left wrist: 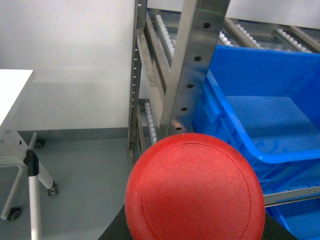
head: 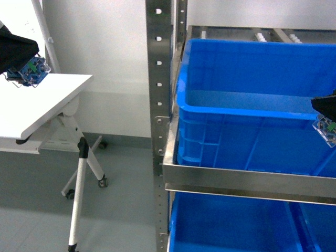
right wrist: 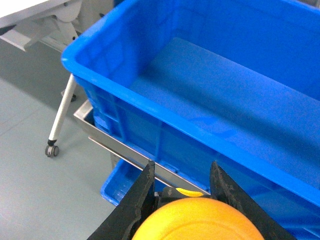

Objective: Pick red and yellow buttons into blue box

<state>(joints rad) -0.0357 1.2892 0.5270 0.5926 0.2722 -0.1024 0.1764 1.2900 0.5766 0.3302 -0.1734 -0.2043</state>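
I see the red button [left wrist: 195, 187] filling my left wrist view, its grip hidden, the yellow button [right wrist: 197, 220] clamped in my right gripper [right wrist: 182, 182] beside the blue box [head: 247, 105].

Your head camera looks forward and slightly down at the deep blue plastic crate [head: 252, 105] on the perforated steel rack [head: 160, 121]. Your left wrist camera views both from the left, farther off; your right wrist camera looks down close over the crate's near rim.
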